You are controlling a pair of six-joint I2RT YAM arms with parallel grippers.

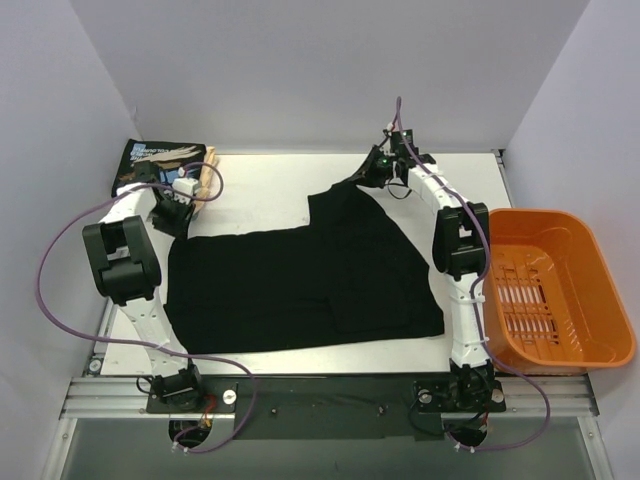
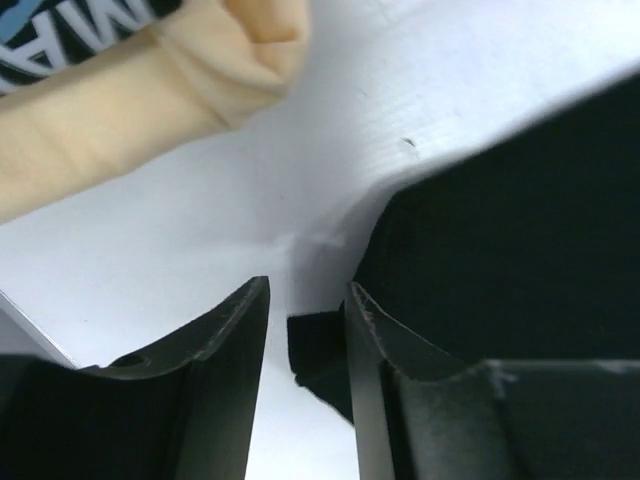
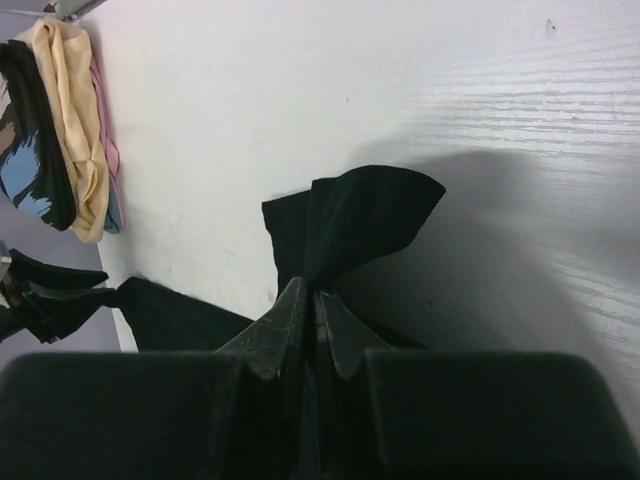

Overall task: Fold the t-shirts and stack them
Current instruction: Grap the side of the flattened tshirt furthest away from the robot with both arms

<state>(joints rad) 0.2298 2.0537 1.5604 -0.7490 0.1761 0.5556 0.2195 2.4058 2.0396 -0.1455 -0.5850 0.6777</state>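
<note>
Seeing black t-shirt (image 1: 300,290) spread flat, centre, ready for folding. At its far-left corner: left gripper (image 2: 305,300) half-parted, cloth edge between jaws, nothing clamped. Far sleeve pinched tight in right gripper (image 3: 308,300), likely for folding over. Far left: folded stack (image 1: 165,160), presumably the drop spot.

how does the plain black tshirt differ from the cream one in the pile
The plain black cloth t-shirt lies spread across the white table; the cream cloth t-shirt sits folded at its far-left corner. The right gripper is shut on the black one's edge; nothing grips the cream one. Both are soft cloth.
</note>
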